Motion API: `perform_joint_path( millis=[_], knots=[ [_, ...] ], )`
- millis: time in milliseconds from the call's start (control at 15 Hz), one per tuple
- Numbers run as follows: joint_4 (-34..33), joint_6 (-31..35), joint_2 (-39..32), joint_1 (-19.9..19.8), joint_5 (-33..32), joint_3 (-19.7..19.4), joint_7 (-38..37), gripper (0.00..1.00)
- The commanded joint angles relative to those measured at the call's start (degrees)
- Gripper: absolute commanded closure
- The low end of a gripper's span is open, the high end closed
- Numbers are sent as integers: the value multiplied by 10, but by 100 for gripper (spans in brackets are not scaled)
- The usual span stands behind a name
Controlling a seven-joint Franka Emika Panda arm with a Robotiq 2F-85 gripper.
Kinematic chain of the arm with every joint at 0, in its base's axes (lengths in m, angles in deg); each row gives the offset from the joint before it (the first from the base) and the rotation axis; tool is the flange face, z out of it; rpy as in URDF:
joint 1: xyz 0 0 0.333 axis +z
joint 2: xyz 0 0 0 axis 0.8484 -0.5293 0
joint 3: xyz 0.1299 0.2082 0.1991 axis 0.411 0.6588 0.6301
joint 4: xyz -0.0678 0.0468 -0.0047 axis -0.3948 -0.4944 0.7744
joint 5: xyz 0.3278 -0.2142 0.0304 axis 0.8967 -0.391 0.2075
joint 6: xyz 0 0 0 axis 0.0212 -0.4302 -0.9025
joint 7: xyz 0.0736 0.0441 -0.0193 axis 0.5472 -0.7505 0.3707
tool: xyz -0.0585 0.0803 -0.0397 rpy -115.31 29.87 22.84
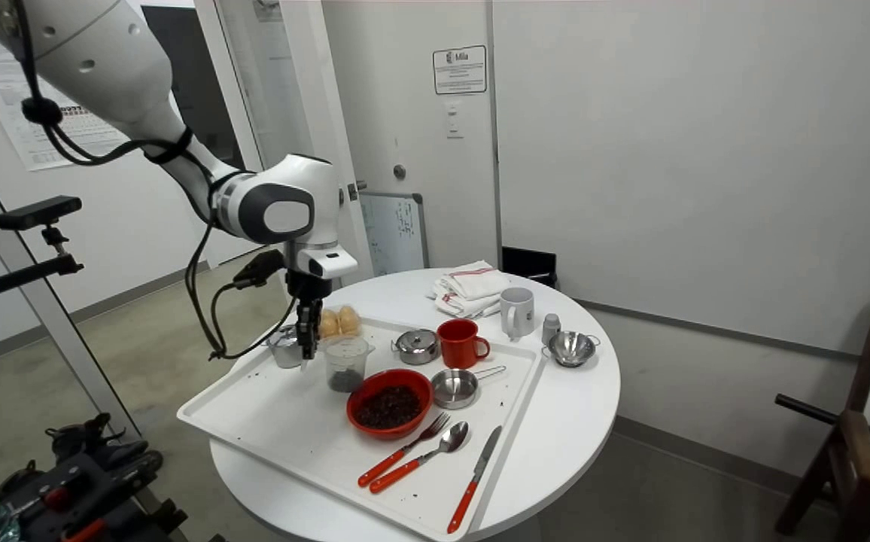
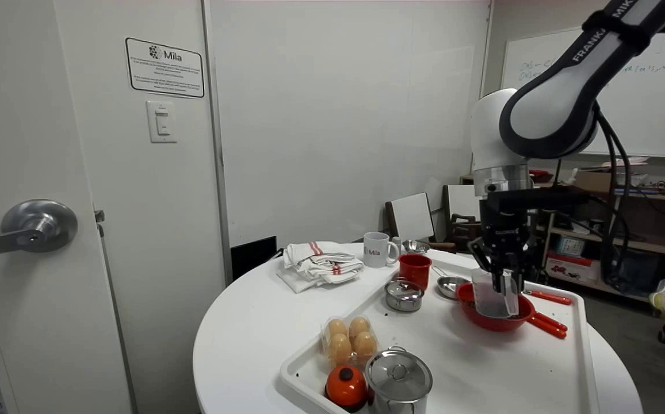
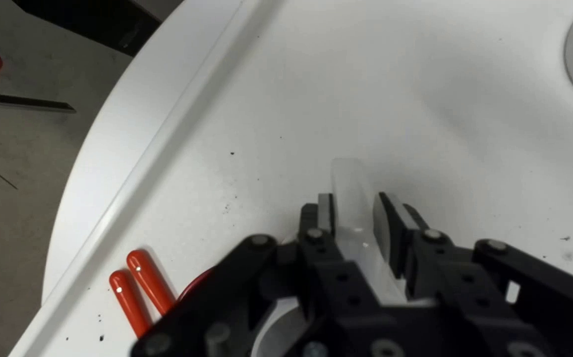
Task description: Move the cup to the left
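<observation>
White, dark-trimmed arm [image 1: 115, 64], black cables [image 1: 191, 282], "FRANKA" lettering [image 2: 590, 45]; black end effector [image 3: 355, 215] with blurred, seemingly silver screws [image 3: 433, 233].

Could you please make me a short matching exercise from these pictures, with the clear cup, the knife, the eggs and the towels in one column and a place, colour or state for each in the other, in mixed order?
Things:
1. Clear cup
2. Knife
3. Eggs
4. Towels

Places, colours, states:
A. Red-handled
B. On the table, off the tray
C. Handle between the fingers of the gripper in the wrist view
D. Light brown

Right pairs: 1-C, 2-A, 3-D, 4-B
</observation>
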Motion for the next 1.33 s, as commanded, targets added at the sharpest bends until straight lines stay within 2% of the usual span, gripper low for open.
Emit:
perform_joint_path(
  millis=[0, 200, 533, 733, 933, 1267],
  knots=[
    [1, -38, 30, -47, 84, 4, 97, 88],
    [5, -60, 43, -79, 148, -5, 167, 88],
    [-2, -131, 48, -113, 185, -19, 286, 88],
    [-6, -166, 48, -118, 199, -16, 337, 88],
    [-1, -205, 53, -116, 211, -24, 327, 88],
    [-55, -302, 39, -121, 166, -75, 231, 89]
  ],
)
